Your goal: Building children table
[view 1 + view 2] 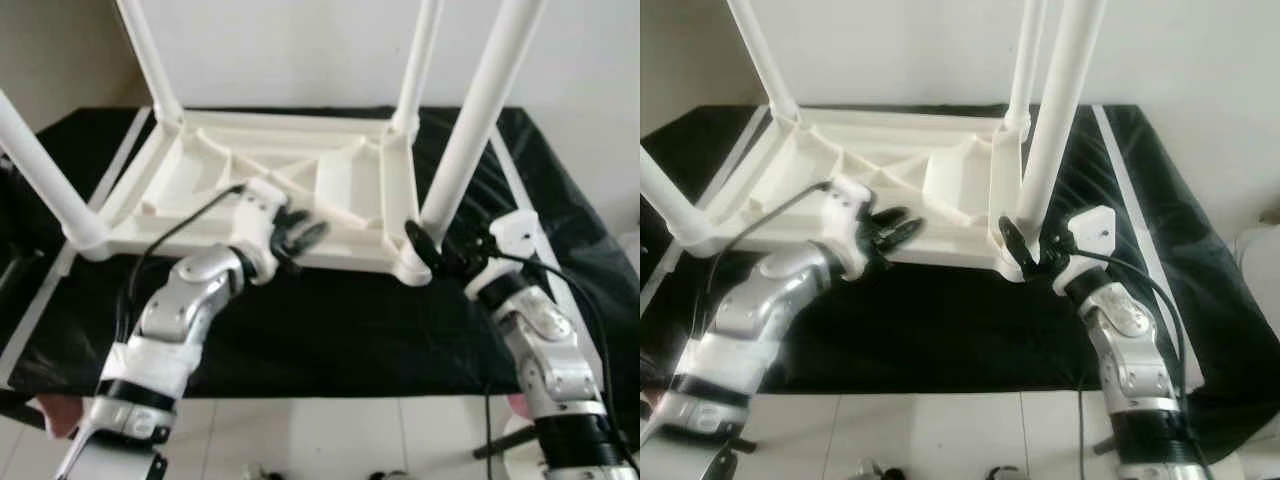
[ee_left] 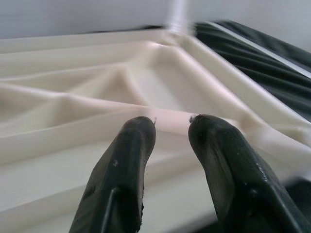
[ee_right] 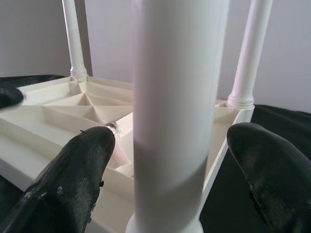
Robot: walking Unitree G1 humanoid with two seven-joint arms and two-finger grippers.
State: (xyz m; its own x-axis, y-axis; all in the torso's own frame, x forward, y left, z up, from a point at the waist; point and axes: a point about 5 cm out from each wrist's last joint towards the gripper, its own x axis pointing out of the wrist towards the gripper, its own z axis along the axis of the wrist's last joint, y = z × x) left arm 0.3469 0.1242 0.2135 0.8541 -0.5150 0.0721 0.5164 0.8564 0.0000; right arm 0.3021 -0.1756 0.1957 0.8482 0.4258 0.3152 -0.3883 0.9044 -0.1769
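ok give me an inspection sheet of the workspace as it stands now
surface: black cloth with white strips.
job's things: white table top upside down, four legs up; near-right leg seated in its corner.
clutter: nothing seen.
grippers: left gripper open at the near rim; right gripper open, fingers either side of the near-right leg's base.
cables: black cable along the left arm, another on the right.
surroundings: pale wall, tiled floor.

Upturned children's table (image 1: 290, 175): cream moulded plastic, smooth, faint satin sheen on ribs. Table leg (image 3: 175, 121) between my right gripper (image 3: 172, 165) fingers: same plastic, glossy, smooth. My left gripper (image 2: 170, 145) fingers: black, matt, rubbery look, slightly scuffed. My arms (image 1: 185, 300): silver metal, brushed shine. Cover (image 1: 330, 330) under table: black cloth, creased, dull sheen. Floor (image 1: 320, 440): pale glossy tiles.
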